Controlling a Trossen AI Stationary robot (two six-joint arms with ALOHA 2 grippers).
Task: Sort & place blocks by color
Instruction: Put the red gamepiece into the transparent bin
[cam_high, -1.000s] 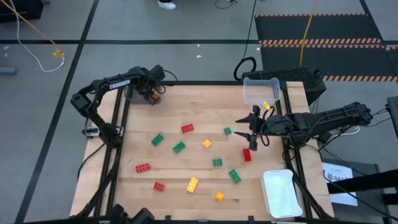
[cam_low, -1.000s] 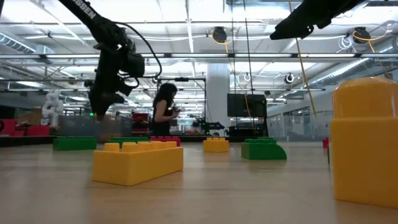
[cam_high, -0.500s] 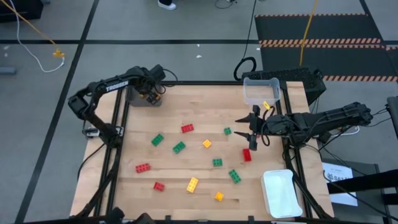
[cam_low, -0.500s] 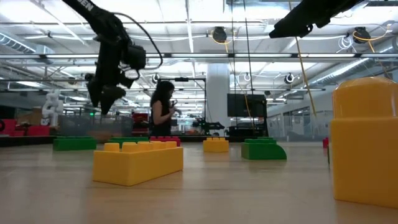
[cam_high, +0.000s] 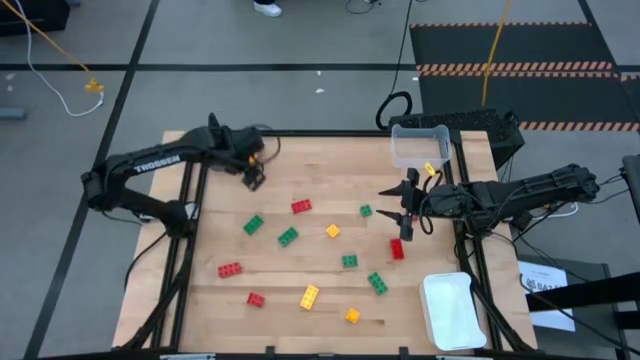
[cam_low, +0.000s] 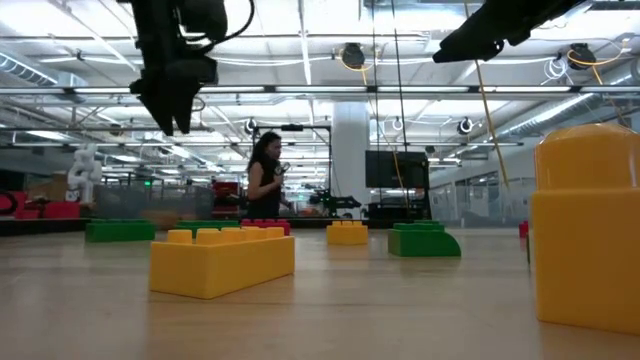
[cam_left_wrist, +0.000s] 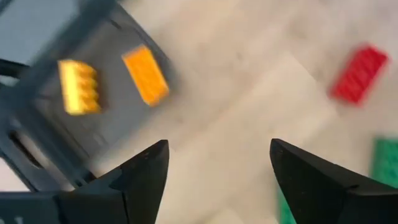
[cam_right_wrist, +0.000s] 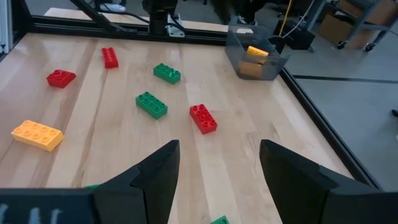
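Red, green, yellow and orange blocks lie scattered flat on the wooden table. Among them are a red block (cam_high: 301, 206), a green block (cam_high: 288, 236) and a yellow block (cam_high: 310, 297). My left gripper (cam_high: 252, 177) (cam_left_wrist: 219, 146) hangs open and empty above the table's far left part, just beside a grey bin (cam_left_wrist: 118, 124) that holds a yellow block (cam_left_wrist: 78, 87) and an orange block (cam_left_wrist: 145, 76). My right gripper (cam_high: 394, 213) (cam_right_wrist: 219, 146) is open and empty, held above the table right of centre, near a red block (cam_high: 397, 249).
A clear bin (cam_high: 420, 146) stands at the far right corner. A white tray (cam_high: 449, 310) sits at the near right corner. Bare wood lies between the far edge and the blocks. A person (cam_low: 262, 180) stands in the room beyond the table.
My left gripper has risen from over the grey bin and moved a little toward the table's near edge and its middle, while the arm's elbow has swung out to the left. My right arm and the blocks on the table have kept still.
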